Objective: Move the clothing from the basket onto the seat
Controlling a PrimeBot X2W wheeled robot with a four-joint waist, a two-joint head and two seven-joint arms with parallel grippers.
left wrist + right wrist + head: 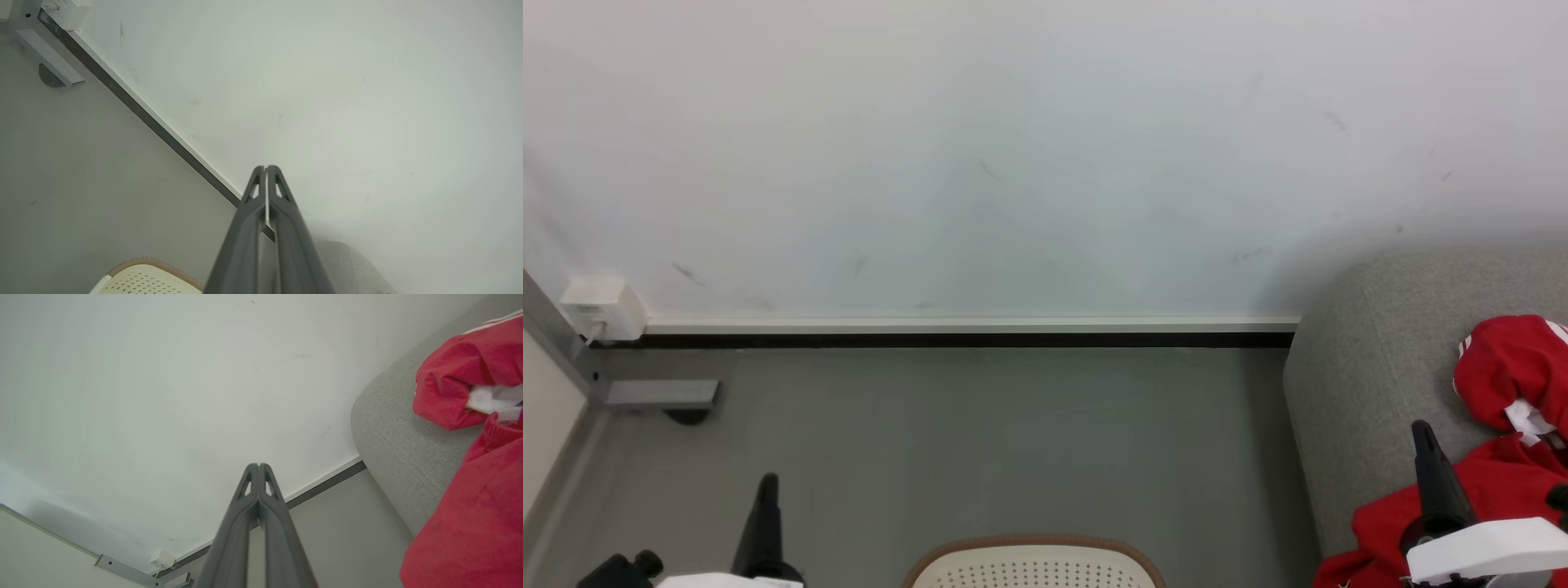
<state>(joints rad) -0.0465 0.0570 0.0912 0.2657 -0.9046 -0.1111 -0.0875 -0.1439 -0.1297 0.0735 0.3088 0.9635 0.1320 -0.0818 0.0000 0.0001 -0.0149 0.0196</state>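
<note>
Clothing [1511, 359]: bright red, thin white stripes, white trim. Seat [1364, 384]: grey, fine textured weave. Basket [1033, 567]: cream-white, rows of small holes, brown woven-look rim. Floor [980, 441]: plain grey. Wall [1013, 147]: off-white, faint dark scuffs. Skirting [972, 325]: white over black strip. Left claw [768, 480], right claw [1421, 428]: both dark grey.

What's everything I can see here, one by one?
clothing: two bundles, it seems, red with white trim, on the seat
seat: one, grey, at the right
basket: one, cream with brown rim, bottom centre
wall: one, white, behind
floor: one, grey
wall box: one, white, low on the wall, left
metal bar: one, grey, under the box
left hand: one, dark, shut, lower left
right hand: one, dark, shut, lower right
</note>
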